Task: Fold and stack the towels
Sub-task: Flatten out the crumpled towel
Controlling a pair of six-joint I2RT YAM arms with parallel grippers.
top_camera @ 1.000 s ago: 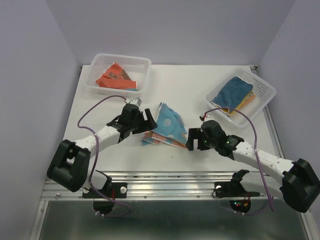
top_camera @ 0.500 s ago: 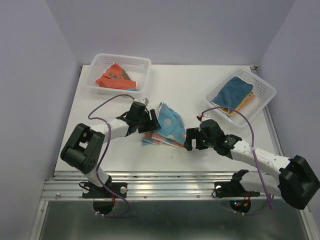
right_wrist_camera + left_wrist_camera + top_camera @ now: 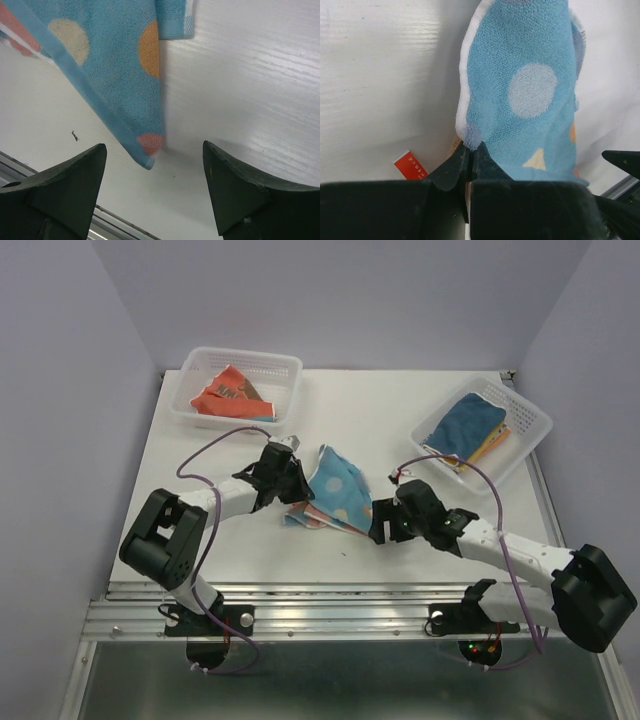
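The light blue dotted towel point(image 3: 338, 483) lies rumpled mid-tabletop point(image 3: 400, 430), over its own orange-pink part point(image 3: 312, 513). Left wrist view only: left gripper point(image 3: 471, 150) clenched on its white-hemmed terry edge. Right wrist view: right gripper point(image 3: 152, 147) spread wide w/ the towel's corner between (not touching). White plank-grained tabletop; lattice baskets point(image 3: 243, 352) at 11 & 2 o'clock; lilac walls point(image 3: 60, 390).

BODY | left arm point(image 3: 225, 500): white links, black joint housings | right arm point(image 3: 505, 548): same white and black, bulky black shoulder block | cables point(image 3: 205, 443): thin, purple, one looping along each arm | left hand point(image 3: 470, 155): black, two tapered fingers | right hand point(image 3: 154, 150): black, two wedge-shaped fingers | mounts point(image 3: 215, 622): black brackets
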